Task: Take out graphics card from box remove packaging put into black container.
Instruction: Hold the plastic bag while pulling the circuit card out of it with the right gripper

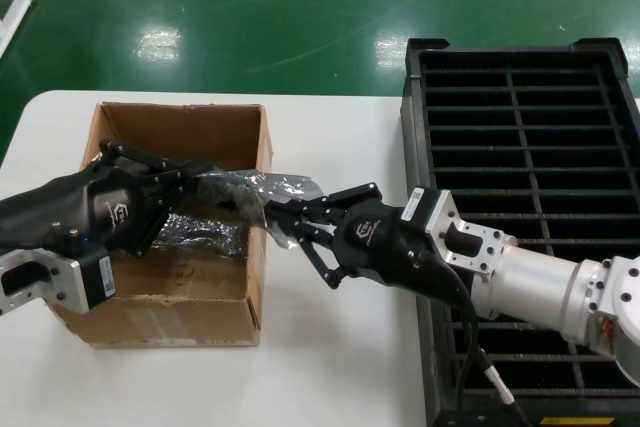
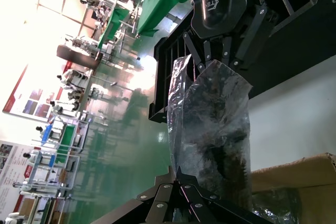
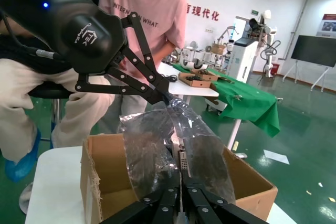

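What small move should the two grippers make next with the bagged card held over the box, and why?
Probably pull apart. The left gripper and right gripper each pinch one end of the packaging, stretched above the box, with the graphics card inside. Easing apart should start sliding the bag off.

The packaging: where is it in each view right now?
Head view: the packaging is stretched over the box's right wall, between both end effectors.
Left wrist view: packaging centre, running toward the right end effector.
Right wrist view: packaging centre.
Shared landmark: the box.
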### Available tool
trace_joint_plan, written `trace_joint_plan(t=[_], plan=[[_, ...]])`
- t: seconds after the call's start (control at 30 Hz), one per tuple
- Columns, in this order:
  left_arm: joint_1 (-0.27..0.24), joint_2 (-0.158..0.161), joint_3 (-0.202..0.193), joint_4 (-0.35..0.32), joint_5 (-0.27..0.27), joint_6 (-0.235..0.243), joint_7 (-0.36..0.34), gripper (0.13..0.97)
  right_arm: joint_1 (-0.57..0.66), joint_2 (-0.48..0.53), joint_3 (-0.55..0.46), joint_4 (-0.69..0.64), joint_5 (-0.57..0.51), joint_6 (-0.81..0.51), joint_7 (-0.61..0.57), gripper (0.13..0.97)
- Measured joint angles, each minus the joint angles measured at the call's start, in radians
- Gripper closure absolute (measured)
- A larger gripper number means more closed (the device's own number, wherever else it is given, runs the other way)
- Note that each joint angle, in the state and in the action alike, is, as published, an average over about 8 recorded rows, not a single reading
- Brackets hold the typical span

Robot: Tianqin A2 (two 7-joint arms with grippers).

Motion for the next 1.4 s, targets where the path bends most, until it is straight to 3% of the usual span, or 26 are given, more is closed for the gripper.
trace_joint_plan(t=[0.63, 1.03, 1.4], plan=[[0.000, 0.000, 0.000, 0.000, 0.000, 0.000, 0.000, 0.959, 0.034, -0.046, 0.002, -0.068, 0.030, -0.051, -0.012, 0.824], [0.000, 0.000, 0.000, 0.000, 0.000, 0.000, 0.000, 0.959, 0.051, -0.085, 0.007, -0.121, 0.034, -0.045, -0.022, 0.880], [0.000, 0.000, 0.000, 0.000, 0.000, 0.000, 0.000, 0.959, 0.031, -0.068, 0.017, -0.080, 0.033, -0.037, -0.015, 0.946]])
